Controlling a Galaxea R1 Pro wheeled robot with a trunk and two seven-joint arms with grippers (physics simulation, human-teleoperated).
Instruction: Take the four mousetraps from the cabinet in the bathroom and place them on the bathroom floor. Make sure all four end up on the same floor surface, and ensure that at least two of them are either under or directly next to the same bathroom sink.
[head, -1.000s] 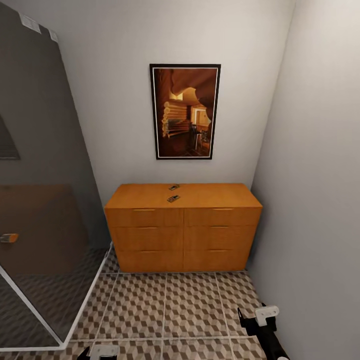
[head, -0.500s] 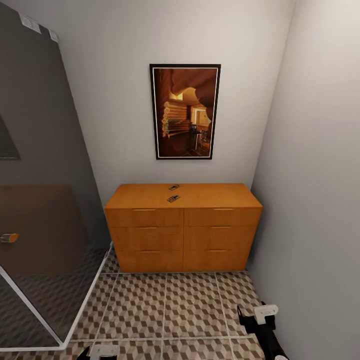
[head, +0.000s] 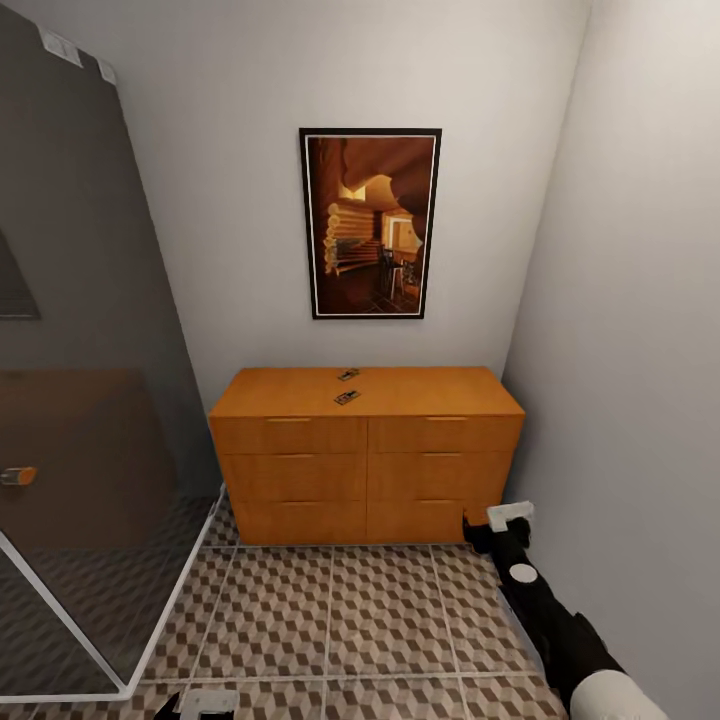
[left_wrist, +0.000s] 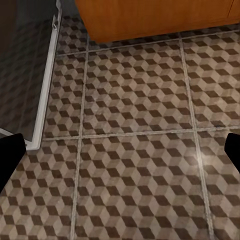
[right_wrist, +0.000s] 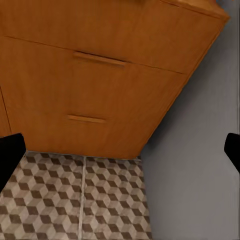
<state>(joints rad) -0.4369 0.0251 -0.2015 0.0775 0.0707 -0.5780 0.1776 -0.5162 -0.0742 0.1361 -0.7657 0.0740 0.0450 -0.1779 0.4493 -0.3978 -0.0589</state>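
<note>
Nearest, the left gripper (head: 205, 703) is hanging low over the floor (head: 330, 620), its fingers spread wide and holding nothing. Farther and right, the right gripper (head: 497, 524) is reaching toward the cabinet (head: 366, 470), likewise wide open and empty. Two traps (head: 348, 386) are lying on the cabinet's top, well above and left of those fingers. Crowded by the right wall, the arm is risking a bump against the drawer fronts, I judge.
</note>
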